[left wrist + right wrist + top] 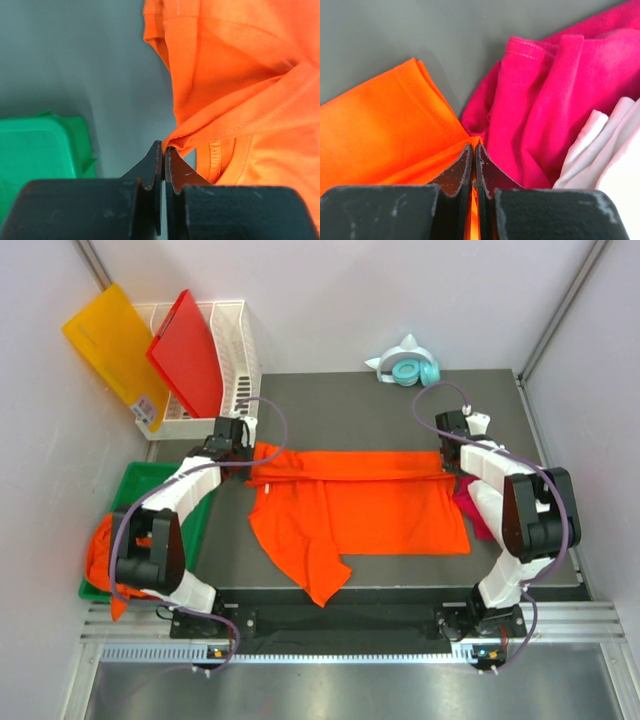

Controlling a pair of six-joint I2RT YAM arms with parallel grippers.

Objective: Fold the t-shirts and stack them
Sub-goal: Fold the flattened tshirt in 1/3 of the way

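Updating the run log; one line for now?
left gripper: shut on orange t-shirt | right gripper: shut on orange t-shirt | stage: mid-fold

no legible text — anywhere

A dark grey matte desk (340,405) fills the middle of a booth closed in by plain pale walls (330,290), with thin metal struts (566,308) running up the far corners. At the far left a white plastic lattice basket (243,352) holds a flat red plastic board (190,355) and a flat yellow-orange plastic board (108,343), both leaning. A green plastic bin (145,485) sits beside the desk's left edge. Teal headphones (415,371) lie at the far edge. A ribbed aluminium rail (340,652) borders the near side. The light is soft and even.
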